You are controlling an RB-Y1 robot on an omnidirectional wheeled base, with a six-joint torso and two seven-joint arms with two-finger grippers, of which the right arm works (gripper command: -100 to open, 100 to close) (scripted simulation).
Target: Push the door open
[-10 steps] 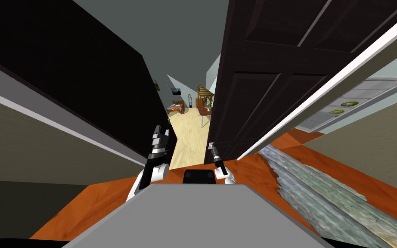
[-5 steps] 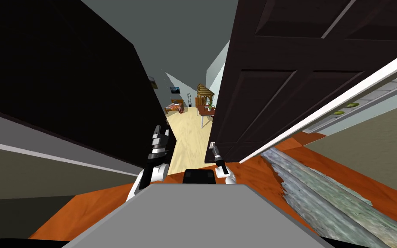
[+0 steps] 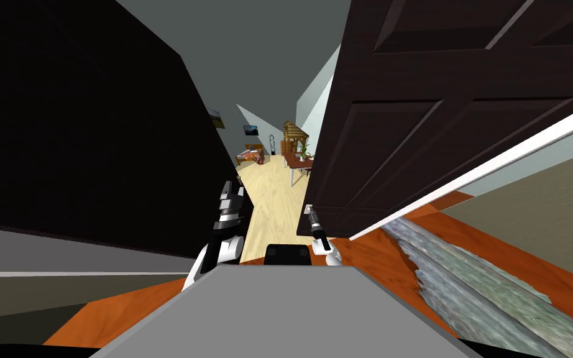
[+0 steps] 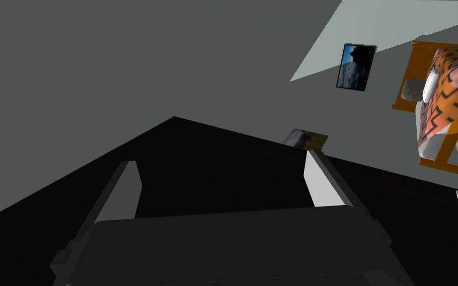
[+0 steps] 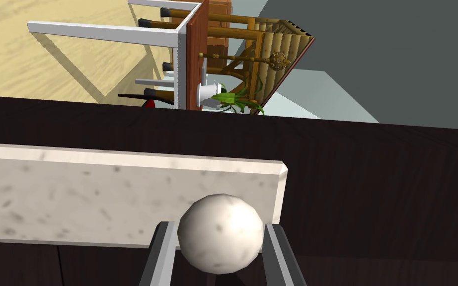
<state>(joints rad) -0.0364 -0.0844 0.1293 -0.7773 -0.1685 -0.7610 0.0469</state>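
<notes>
Door ajar, knob in right claw

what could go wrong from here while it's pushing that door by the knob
1. The right gripper holds only the round knob, fingers on its sides. As the dark door swings, the smooth ball could slip out.
2. The open left gripper sits close to the dark surface on the left. Driving forward could scrape it.

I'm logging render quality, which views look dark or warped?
Head view: wide lens splays the dark door and walls toward the corners. Left wrist view: black area behind the open left gripper. Right wrist view: evenly lit, pale knob clamped in the right gripper.
</notes>
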